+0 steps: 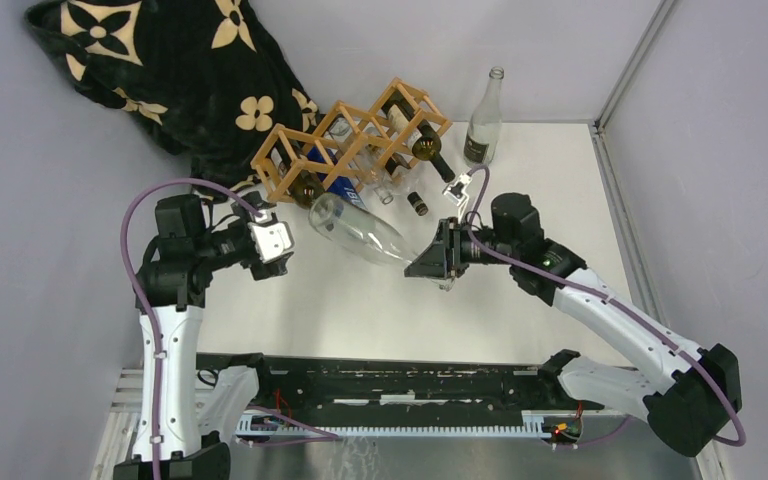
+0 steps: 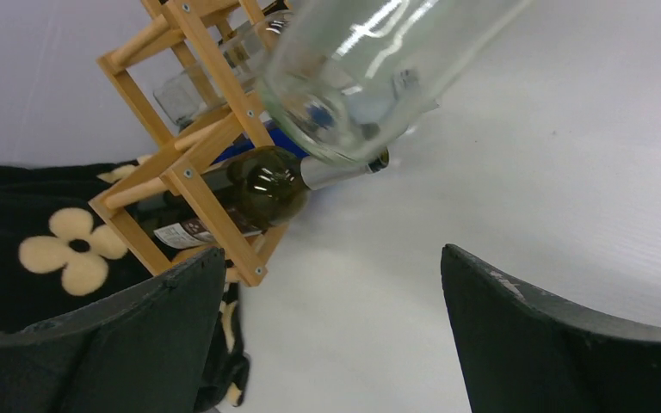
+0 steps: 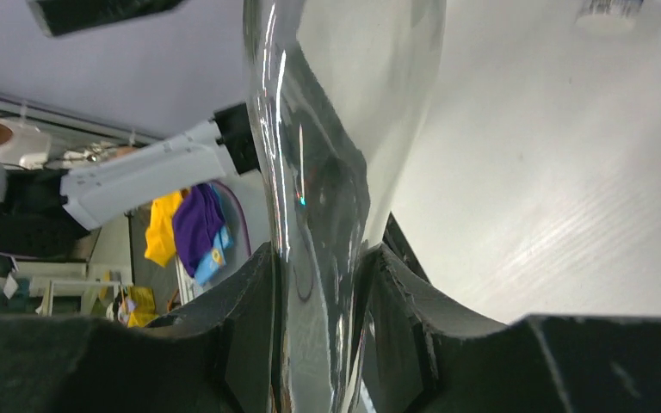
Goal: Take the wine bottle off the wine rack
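Observation:
A clear glass wine bottle (image 1: 360, 232) hangs tilted above the table, outside the wooden wine rack (image 1: 345, 140). My right gripper (image 1: 428, 262) is shut on its neck; in the right wrist view both fingers press the glass (image 3: 344, 129) on either side of the gripper's middle (image 3: 320, 292). The bottle's base (image 2: 370, 69) points toward my left gripper (image 1: 282, 243), which stands open and empty (image 2: 331, 284) just below and left of it. The rack (image 2: 198, 129) still holds a dark green bottle (image 2: 262, 185) in a lower cell.
More bottles lie in the rack, their necks (image 1: 428, 148) sticking out toward the table. A clear bottle (image 1: 484, 120) stands upright at the back right. A black flowered cloth (image 1: 160, 70) is heaped behind and left of the rack.

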Action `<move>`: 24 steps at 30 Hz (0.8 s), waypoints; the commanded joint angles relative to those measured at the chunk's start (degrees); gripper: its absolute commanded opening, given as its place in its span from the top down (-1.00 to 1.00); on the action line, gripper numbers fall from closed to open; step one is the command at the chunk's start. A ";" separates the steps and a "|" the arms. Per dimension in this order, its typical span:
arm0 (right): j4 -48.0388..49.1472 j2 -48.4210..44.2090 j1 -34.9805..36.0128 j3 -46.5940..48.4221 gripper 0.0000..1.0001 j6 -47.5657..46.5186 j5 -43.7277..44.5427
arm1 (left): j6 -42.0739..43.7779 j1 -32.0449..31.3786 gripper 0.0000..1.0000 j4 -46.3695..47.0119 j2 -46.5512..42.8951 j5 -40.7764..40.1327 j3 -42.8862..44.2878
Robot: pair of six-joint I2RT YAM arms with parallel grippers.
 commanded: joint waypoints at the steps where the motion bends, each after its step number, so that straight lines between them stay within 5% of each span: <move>1: 4.89 -3.61 3.32 7.03 1.00 -7.48 1.53 | 12.33 0.00 -1.00 2.38 -1.82 3.72 -1.10; 12: 0.55 7.01 14.89 14.94 1.00 -11.22 4.12 | 30.97 -1.19 -1.00 -20.86 -1.10 -0.38 -4.11; 24: -3.19 14.70 21.48 24.60 1.00 -14.84 4.64 | 32.77 -1.24 -1.00 -20.73 -0.55 -3.43 -11.19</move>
